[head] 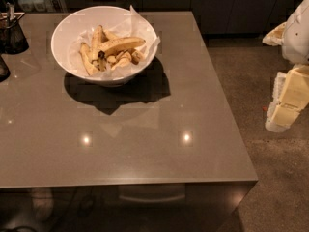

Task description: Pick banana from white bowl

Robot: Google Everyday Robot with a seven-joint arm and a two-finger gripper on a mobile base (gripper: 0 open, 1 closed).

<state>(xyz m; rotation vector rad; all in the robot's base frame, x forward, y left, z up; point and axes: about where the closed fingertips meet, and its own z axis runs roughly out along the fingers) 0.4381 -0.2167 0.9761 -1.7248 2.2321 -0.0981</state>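
The white bowl [62,37], large and lined with crinkled white paper, stands on the grey table toward the back left. The banana [121,44], the longest and fullest one, lies across the top of the pile with its dark stem end pointing left. Shorter, thinner bananas and pieces lie beside and under it. My gripper [286,104], white and pale yellow, hangs at the right edge of the view, off the table over the floor and far from the bowl. It holds nothing that I can see.
A small dark container [11,34] with utensils stands at the table's back left corner, with another dark object [2,67] below it at the left edge. The grey table [145,144] ends at the right, with speckled floor [270,178] beyond. Dark cabinets line the back.
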